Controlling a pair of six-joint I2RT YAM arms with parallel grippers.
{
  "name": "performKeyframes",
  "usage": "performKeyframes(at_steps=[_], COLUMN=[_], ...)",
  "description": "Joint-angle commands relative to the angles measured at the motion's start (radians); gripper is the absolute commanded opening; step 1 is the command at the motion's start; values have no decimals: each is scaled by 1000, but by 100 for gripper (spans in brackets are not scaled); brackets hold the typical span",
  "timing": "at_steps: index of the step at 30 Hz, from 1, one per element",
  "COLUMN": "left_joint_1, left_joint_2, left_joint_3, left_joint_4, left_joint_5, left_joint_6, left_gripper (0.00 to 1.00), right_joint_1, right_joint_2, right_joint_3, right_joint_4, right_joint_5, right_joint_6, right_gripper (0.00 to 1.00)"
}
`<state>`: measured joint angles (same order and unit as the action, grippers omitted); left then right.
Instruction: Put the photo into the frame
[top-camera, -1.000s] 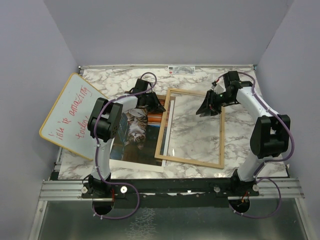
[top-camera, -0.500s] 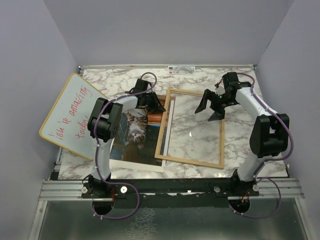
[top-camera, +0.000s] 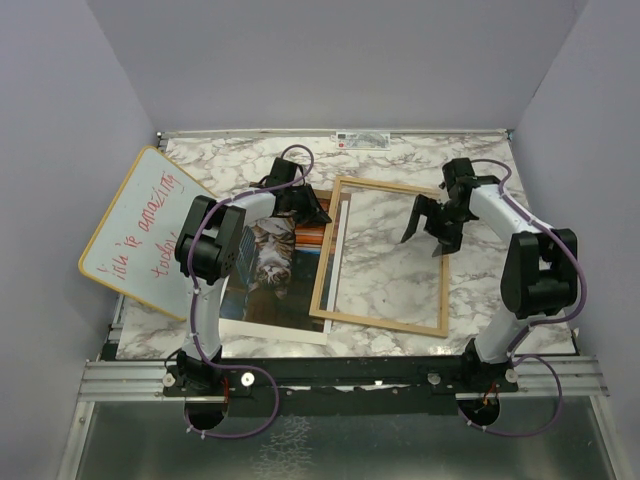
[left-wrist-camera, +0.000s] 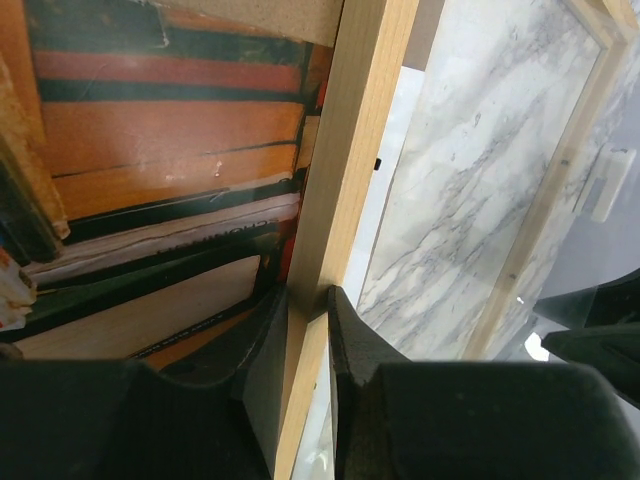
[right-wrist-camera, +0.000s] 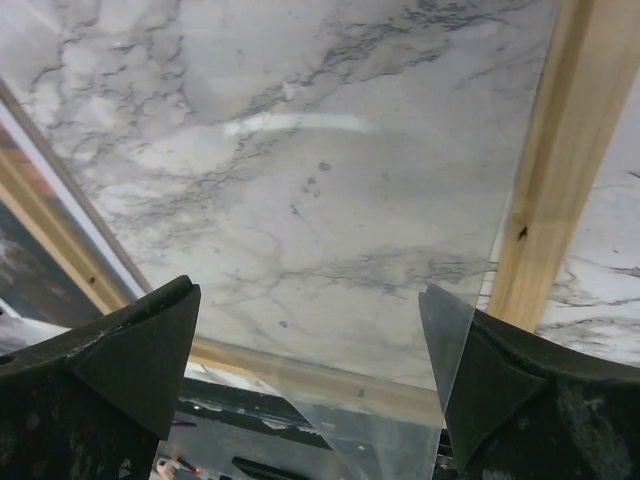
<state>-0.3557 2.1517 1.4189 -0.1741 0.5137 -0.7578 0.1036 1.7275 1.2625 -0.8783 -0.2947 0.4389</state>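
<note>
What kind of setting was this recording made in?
Probably a lab test booth, not a home: plain walls box in a marble-patterned table, a metal rail runs along its near edge, and a whiteboard sits at the left.

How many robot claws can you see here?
2: the left gripper pinches the frame's left rail; the right gripper hangs open over the frame's right side.
</note>
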Motion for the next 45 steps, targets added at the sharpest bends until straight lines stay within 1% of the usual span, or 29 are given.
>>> performKeyframes(at_steps=[1,14,21,28,30,33,38,40,43,45], left_joint_1=[4,13,18,21,21,21,23,22,23,23], left_joint_2=[96,98,99,99,97,93,90,92,94,96], left_joint_3=[-73,-69,-69,-67,-67,-68,-67,-68,-67,-66], left_joint_4=[-152,-153,-152,-152,-153,-153,-159,-159,-159,-159], left_joint_5=[-255,-252,-243,-231,-227,-224,-224,-222,-223,-222], left_joint_6=[80,84,86,90,92,95,101,101,103,103], left_gripper=[23,25,25,27,27,27,27,27,27,27], right_joint_1=[4,4,4,5,4,4,5,4,4,4], right_joint_2=[-23,-6,-32,-10,4,21,2,-2,-3,-2], right_joint_3=[-24,-53,-57,-82,-92,-103,-127,-131,-136,-142], right_joint_4=[27,15,-8,33,45,41,35,31,26,26], right_joint_5=[130,283,359,398,407,408,410,417,437,445], right_joint_6=[18,33,39,48,58,63,70,75,84,86], right_gripper=[96,96,96,95,89,74,52,47,42,40])
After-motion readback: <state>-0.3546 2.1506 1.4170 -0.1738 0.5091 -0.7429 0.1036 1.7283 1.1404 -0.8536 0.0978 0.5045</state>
